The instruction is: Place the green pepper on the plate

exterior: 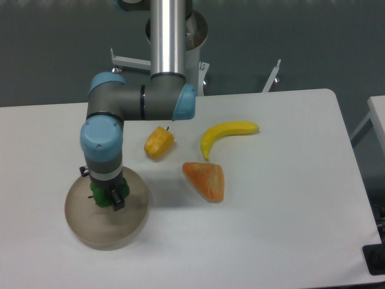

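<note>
Gripped between the closed fingers, the green pepper is held right over the middle of the plate, and whether it touches the dish cannot be told. If it is let go from too high, it could be bounced or rolled over the low rim onto the worktop, because it is round and lumpy. The yellow pepper is well apart, and the banana's tip almost touches the orange piece.
</note>
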`<state>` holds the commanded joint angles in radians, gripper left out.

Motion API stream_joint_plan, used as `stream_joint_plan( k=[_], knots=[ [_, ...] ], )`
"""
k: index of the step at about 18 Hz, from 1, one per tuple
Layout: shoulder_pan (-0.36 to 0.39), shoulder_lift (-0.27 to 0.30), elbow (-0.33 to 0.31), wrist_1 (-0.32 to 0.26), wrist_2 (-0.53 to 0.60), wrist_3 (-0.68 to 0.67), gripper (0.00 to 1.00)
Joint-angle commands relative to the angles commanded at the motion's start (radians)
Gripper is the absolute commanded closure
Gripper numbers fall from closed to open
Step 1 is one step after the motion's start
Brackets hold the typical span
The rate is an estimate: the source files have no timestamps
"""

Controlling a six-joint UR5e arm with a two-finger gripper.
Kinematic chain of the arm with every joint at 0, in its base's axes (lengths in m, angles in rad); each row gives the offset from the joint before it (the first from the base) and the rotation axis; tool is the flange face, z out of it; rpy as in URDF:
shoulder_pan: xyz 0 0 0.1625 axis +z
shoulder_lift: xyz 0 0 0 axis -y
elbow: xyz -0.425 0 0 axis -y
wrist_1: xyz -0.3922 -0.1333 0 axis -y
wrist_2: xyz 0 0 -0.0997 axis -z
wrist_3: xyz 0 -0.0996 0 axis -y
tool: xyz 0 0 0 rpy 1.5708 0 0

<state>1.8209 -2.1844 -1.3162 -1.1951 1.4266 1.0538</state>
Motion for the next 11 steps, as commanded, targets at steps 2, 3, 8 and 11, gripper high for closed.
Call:
stream_joint_plan(
  k=[2, 3, 8, 11],
  knots=[
    [-0.002, 0.011, -0.002, 0.002, 0.0, -0.002, 0.0],
    [-0.002, 0.02, 0.003, 0.002, 0.0, -0.002, 0.0],
    [0.056, 0.072, 0.026, 0.0, 0.009, 0.0, 0.0],
    [0.158, 0.124, 0.032, -0.003, 0.011, 0.015, 0.0]
  ],
)
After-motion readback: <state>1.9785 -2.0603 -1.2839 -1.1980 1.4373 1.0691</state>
